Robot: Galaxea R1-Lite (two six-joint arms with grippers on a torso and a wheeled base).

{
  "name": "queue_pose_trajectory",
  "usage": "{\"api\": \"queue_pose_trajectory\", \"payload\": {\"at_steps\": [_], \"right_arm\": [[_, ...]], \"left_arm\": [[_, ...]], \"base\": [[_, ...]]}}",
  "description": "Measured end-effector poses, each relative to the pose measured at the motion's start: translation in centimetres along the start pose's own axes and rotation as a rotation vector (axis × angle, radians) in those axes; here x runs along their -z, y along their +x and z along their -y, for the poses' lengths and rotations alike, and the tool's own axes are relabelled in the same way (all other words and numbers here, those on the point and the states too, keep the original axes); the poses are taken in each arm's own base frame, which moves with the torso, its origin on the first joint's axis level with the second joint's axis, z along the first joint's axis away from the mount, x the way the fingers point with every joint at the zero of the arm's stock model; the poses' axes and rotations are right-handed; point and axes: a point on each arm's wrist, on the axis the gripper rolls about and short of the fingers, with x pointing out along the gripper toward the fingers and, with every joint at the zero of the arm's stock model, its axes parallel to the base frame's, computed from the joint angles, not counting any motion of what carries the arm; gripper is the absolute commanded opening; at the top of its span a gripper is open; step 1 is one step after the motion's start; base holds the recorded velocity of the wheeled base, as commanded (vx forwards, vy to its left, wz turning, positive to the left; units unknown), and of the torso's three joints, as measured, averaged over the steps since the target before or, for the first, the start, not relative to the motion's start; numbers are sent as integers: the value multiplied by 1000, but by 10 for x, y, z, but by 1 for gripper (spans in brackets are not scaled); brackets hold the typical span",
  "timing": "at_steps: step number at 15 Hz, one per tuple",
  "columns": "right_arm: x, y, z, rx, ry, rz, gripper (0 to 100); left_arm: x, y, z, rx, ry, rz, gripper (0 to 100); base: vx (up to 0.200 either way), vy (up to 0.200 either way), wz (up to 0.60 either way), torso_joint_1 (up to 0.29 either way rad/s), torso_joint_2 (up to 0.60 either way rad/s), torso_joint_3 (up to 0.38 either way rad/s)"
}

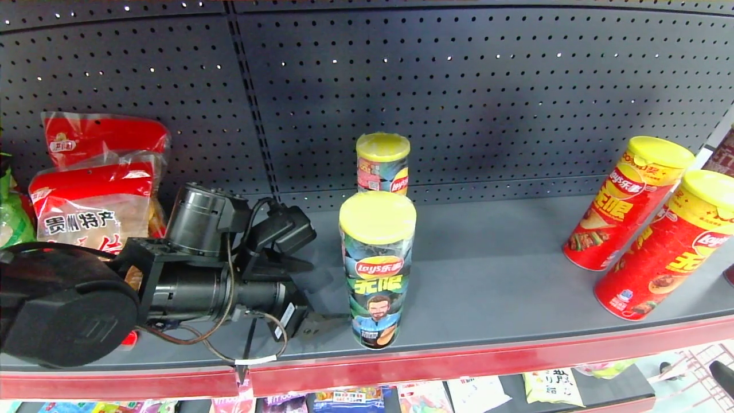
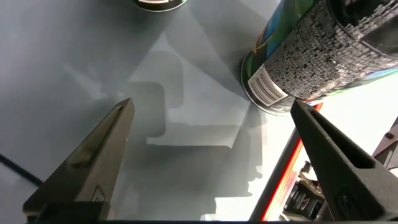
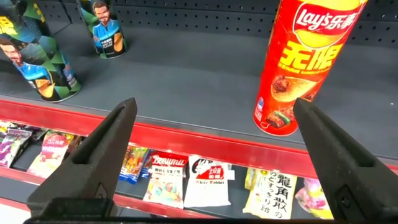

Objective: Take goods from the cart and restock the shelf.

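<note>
Two green-and-blue chip cans with yellow lids stand mid-shelf, one at the front (image 1: 377,269) and one behind it (image 1: 382,163). My left gripper (image 2: 212,106) is open just above the grey shelf (image 1: 487,269), to the left of the front can (image 2: 311,56) and close to it, with nothing between its fingers. Two red chip cans (image 1: 628,203) (image 1: 668,246) stand at the shelf's right end. My right gripper (image 3: 214,102) is open and empty in front of the shelf's red edge (image 3: 186,134), facing one red can (image 3: 305,62) and the green cans (image 3: 37,56).
Red snack bags (image 1: 94,195) are stacked at the far left of the shelf, behind my left arm. A perforated dark back panel (image 1: 459,86) closes the shelf. The lower shelf holds several snack packs (image 3: 205,180). Bare shelf lies between the green and red cans.
</note>
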Motion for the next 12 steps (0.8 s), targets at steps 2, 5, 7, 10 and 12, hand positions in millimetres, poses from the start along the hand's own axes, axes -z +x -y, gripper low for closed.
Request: {"api": "queue_pose_trajectory", "payload": {"at_steps": [2,5,7,10,12], "right_arm": [[1,0,0,-1,0,-3,100],[1,0,0,-1,0,-5,100],[1,0,0,-2,0,-5,100],[1,0,0,-2,0,-6,100],[1,0,0,-2,-1,-7,100]], "left_arm": [[-1,3,1,5,3,1,100],[-3,5,0,7,6,3,100],[-3,7,0,10,6,0,100],[-4,8,0,10,6,1,100],[-4,8,0,10,7,2,100]], "base": [[0,0,0,0,0,0],[0,0,0,0,0,0],[0,0,0,0,0,0],[0,0,0,0,0,0],[0,0,0,0,0,0]]}}
